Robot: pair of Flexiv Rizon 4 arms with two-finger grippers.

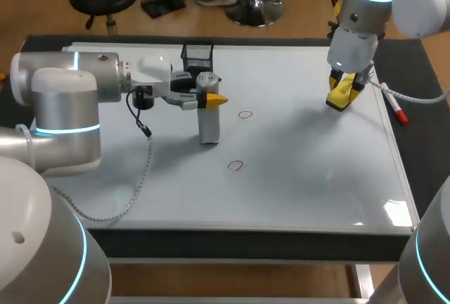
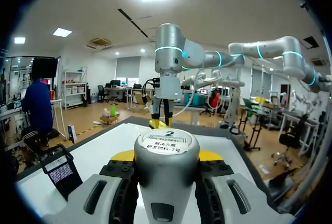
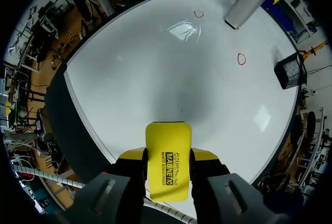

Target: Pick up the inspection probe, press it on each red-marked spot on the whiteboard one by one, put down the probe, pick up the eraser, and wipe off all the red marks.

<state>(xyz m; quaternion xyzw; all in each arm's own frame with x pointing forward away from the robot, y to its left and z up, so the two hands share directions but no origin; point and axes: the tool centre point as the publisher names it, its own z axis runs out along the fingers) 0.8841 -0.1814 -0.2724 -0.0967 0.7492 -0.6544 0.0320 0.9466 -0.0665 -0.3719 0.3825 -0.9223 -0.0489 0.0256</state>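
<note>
Between the left gripper's (image 1: 211, 98) two fingers stands the inspection probe (image 1: 208, 117), a grey cylinder held upright near its top, with one yellow-tipped finger on either side. The pincer is clamped on it. Its lower end is at the whiteboard (image 1: 302, 170); whether it touches the surface cannot be told. It sits on neither red mark. One red mark (image 1: 245, 115) lies just ahead of the left fingertips, and the second red mark (image 1: 235, 166) lies below the gripper, near the probe's foot.

The right gripper (image 1: 342, 93) is well apart from the left one and holds a yellow eraser (image 1: 340, 94) clamped between its fingers, above the board.

The left wrist view shows the probe's (image 2: 167, 167) labelled top cap filling the gap between the fingers, which the head view does not resolve. It also shows a black mesh holder (image 2: 58, 167) beside the gripper. The right wrist view shows the eraser (image 3: 167, 169) gripped on its two long sides, and both circles (image 3: 198, 13) (image 3: 241, 58) ahead of it, unwiped. The head view shows the red marker (image 1: 395, 107), beside the right gripper at the board's edge.
</note>
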